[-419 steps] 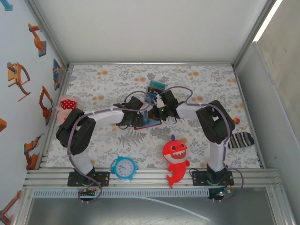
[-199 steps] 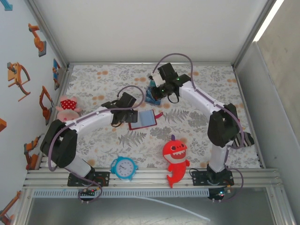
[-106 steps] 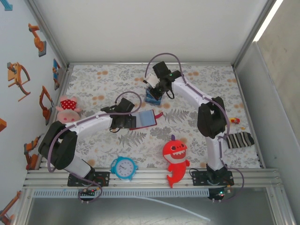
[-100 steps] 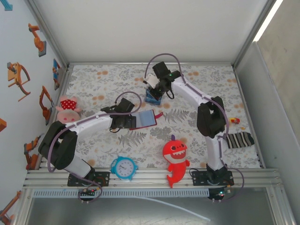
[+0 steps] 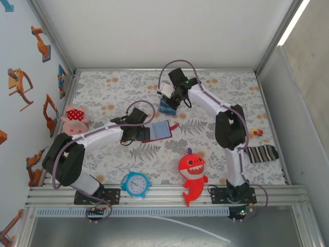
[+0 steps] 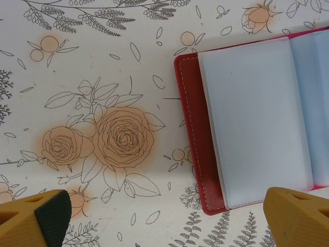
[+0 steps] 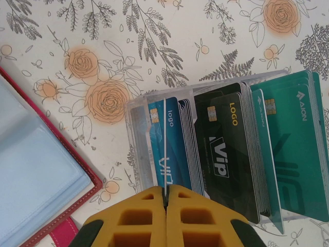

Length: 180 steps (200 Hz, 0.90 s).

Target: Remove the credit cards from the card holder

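I see the floral-print tablecloth [image 5: 103,103] bearing the open dark red leather-like card holder [image 6: 257,118], my left gripper [image 6: 167,220] spread wide, empty, above its edge. Nearby, teal, blue and black plastic credit cards [image 7: 226,149] fan out; my right gripper [image 7: 165,198] is pinched tight at their edge.

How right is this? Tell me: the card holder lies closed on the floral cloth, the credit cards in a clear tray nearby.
Not closed: the card holder lies open, pale inside up, as the left wrist view shows. The credit cards are in a clear tray nearby.
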### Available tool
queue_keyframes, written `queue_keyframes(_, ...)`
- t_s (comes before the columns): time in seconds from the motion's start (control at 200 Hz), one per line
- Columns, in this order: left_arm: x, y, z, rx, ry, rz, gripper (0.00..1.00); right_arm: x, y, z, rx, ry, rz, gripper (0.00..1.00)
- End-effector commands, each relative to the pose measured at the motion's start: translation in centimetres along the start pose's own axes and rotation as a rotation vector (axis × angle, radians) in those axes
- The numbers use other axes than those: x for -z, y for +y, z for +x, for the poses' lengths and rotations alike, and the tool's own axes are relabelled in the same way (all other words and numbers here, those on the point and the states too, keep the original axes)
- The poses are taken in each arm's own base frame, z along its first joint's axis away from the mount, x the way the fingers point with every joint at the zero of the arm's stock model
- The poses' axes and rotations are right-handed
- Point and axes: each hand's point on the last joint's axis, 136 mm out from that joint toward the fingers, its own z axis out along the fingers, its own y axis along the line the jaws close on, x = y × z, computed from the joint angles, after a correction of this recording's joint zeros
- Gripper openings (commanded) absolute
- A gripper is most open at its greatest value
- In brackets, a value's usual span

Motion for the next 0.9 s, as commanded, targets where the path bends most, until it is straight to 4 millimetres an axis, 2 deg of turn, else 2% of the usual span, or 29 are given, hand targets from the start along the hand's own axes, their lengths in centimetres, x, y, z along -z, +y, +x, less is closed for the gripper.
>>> queue_keyframes(0.0,0.1,0.2,0.3,0.012,0.010,-0.006,0.97,0.1,-1.0,-0.7,0.055,-0.026,0.003,0.00)
queue_keyframes(0.155,0.0,0.3,0.3,0.008,0.016,-0.014,0.97,-0.2,-1.4,-0.4,0.064,-0.021,-0.010,0.00)
queue_keyframes(0.896,-0.1,0.5,0.0,-0.006,0.026,-0.044,0.97,-3.3,-0.4,2.3,0.064,0.062,-0.076,0.00)
